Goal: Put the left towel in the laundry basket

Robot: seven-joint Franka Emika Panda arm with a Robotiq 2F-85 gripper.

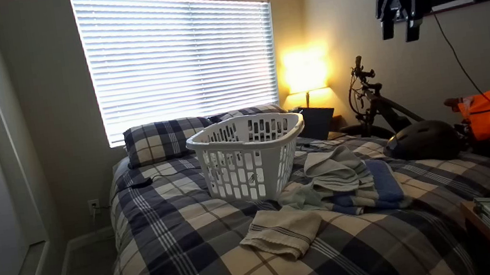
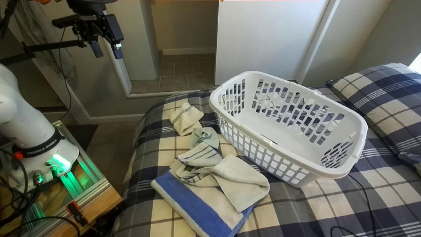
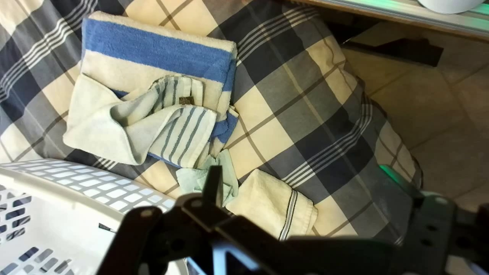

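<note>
Gripper [image 2: 107,52] spread wide, holding nothing; helmet [image 1: 423,141] at bed's [image 1: 185,259] edge, bike [image 1: 383,107] beyond, basket [image 1: 271,167] beside towels [image 2: 241,184]; arm base [image 2: 42,161] reads FRANKA EMIKA, towel tag [image 3: 187,100] illegible.

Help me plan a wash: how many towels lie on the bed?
4: a blue-striped towel, a grey-striped towel bunched on it, a small green towel beside them, and a cream towel near the green one. More may hide underneath.
</note>
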